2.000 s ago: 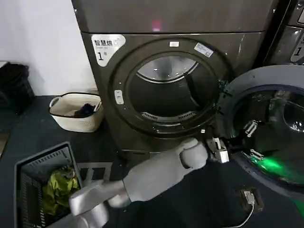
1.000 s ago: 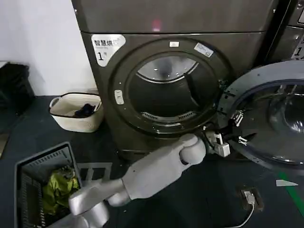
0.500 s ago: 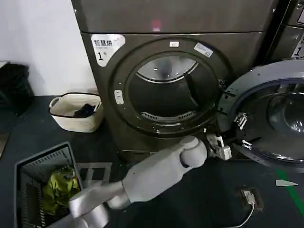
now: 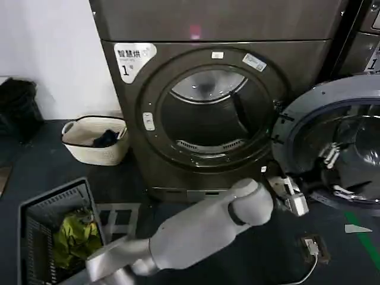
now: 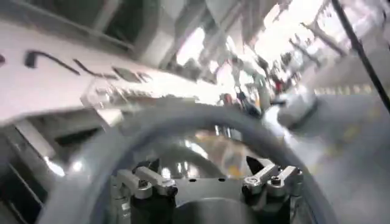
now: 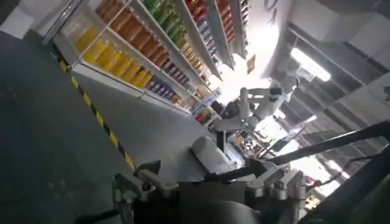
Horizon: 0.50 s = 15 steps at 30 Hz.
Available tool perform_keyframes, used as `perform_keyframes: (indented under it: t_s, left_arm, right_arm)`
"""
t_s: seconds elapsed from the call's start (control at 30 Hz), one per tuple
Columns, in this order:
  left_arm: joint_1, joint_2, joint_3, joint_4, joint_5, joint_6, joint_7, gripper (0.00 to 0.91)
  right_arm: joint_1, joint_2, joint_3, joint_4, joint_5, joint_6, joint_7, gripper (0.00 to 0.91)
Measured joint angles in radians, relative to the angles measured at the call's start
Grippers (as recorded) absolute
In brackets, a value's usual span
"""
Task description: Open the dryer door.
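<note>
Beside machine "1" [image 4: 132, 60], dryer door [image 4: 297, 127] swung right.

One dryer door [image 4: 297, 127] hangs open at the frame's right. Two baskets sit on the floor: one cream laundry basket [image 4: 95, 139] at left, one grey crate [image 4: 50, 208] at lower left. One gripper [image 4: 335, 172] reaches inside the door.

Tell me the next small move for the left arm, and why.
Probably draw the left end effector back, clear of the dryer door. The door already hangs swung wide to the right, the drum opening fully exposed, and the open fingers sit at the door's inner rim, gripping nothing.
</note>
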Motion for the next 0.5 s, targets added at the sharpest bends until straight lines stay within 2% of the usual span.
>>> perform_keyframes:
  t_s: [0.5]
  left_arm:
    - [0.161, 0.423, -0.103, -0.274, -0.112, 0.036, 0.012, 0.907]
  right_arm:
    - [0.01, -0.018, -0.005, 0.004, 0.004, -0.002, -0.007, 0.907]
